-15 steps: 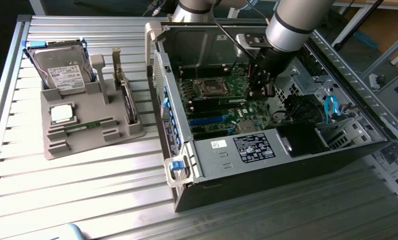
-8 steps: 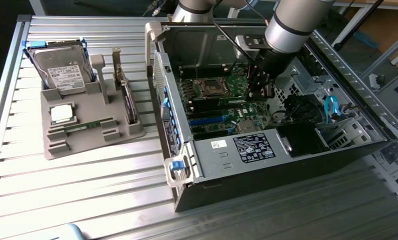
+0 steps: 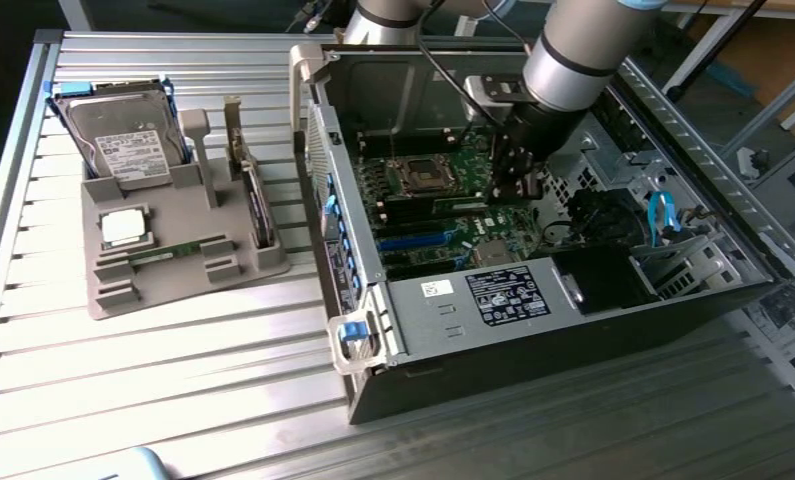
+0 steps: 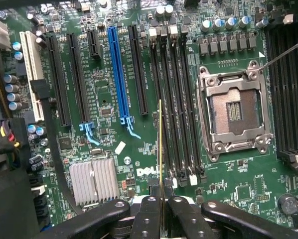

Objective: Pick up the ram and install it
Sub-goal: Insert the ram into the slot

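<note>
checking in from the remote desk. the gripper (image 4: pixel 160 203) is clamped on the ram (image 4: pixel 160 149), with the black fingers (image 4: pixel 145 211) pinching it from both sides. from the wrist cam i see the stick edge-on, just a thin gold-green line. it sits over the bank of black memory slots (image 4: pixel 176 99), which run between the blue slot (image 4: pixel 118 74) and the open cpu socket (image 4: pixel 233 112). can't tell if the far end is touching a slot or hanging just above it.

on the exterior cam the arm (image 3: pixel 571 60) reaches down into the open pc case (image 3: pixel 504 300), and the gripper (image 3: pixel 515 188) is low over the motherboard (image 3: pixel 437 215). the grey tray (image 3: pixel 170 215) sits on the slatted table (image 3: pixel 144 380) just beside the case, on the exterior view's left. it holds the hard drive (image 3: pixel 120 140) and the silver cpu chip (image 3: pixel 124 227).
</note>
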{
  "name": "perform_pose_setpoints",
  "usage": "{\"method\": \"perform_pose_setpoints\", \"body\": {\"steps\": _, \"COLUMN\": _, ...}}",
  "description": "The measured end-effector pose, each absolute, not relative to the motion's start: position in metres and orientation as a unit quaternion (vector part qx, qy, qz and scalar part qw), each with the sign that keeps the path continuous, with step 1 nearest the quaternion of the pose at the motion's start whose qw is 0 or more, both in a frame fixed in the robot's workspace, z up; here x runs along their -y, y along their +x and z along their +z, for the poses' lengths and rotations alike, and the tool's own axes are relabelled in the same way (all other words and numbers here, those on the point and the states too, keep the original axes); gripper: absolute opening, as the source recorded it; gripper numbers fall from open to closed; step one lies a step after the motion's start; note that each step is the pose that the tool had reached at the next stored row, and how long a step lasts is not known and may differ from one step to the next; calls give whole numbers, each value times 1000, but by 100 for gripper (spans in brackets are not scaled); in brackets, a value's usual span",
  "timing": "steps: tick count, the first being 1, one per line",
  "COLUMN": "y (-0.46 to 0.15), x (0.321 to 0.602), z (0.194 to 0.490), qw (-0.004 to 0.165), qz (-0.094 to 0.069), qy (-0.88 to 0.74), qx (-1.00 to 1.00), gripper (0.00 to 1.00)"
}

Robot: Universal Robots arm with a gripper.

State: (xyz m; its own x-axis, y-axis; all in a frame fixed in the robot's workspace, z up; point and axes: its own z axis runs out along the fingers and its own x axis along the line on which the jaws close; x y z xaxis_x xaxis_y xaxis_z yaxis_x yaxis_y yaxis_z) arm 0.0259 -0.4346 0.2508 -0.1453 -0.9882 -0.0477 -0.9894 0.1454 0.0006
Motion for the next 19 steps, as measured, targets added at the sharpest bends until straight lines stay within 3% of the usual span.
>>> {"method": "perform_pose_setpoints", "body": {"steps": 19, "y": 10, "x": 432, "z": 249, "qw": 17, "qz": 17, "qy": -689, "qx": -724, "gripper": 12}}
